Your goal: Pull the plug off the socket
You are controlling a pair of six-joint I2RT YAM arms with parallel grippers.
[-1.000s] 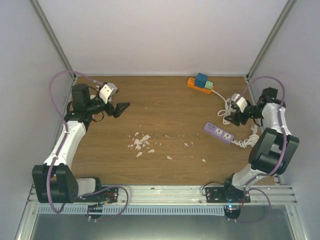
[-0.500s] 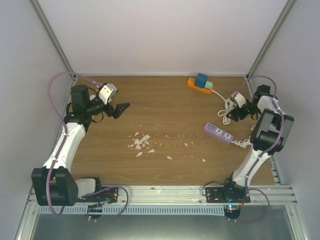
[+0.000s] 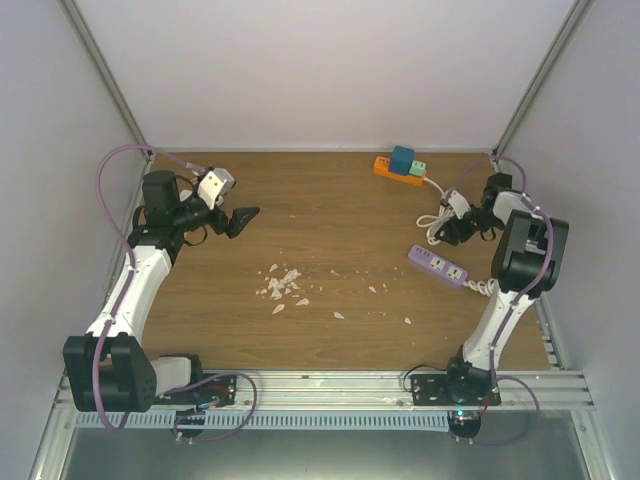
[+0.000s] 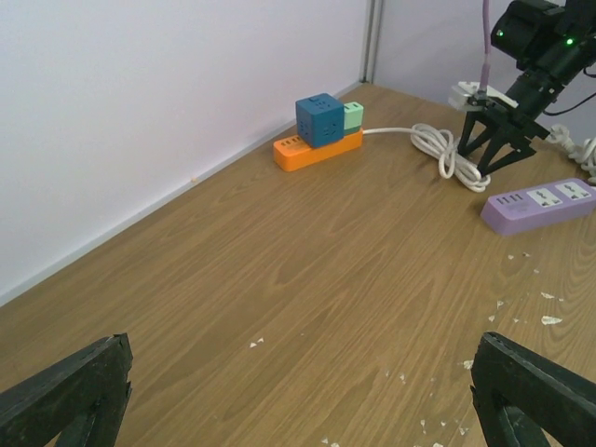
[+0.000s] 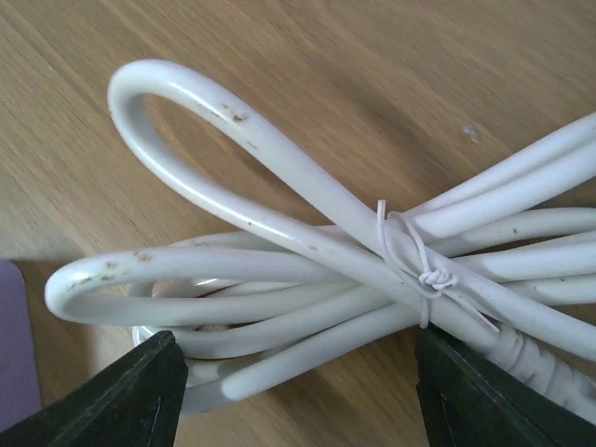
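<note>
Plug [image 4: 318, 119], a blue cube seated on the orange strip [image 4: 298, 152] in the upper right of the top view; it looks rigid, light and smooth-sided, so a grip across two opposite flat faces seems best, though the light strip may lift with it. Right gripper [image 4: 484, 154] hangs with jaws apart astride the tied white cord [image 5: 307, 251], not yet at the plug; left gripper [image 3: 245, 215], jaws wide apart and empty, sits upper left.

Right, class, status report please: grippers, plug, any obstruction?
Left gripper open, hovering. Right gripper open, straddling the bundled white cable. Blue plug seated in orange socket strip, green plug beside it.
</note>
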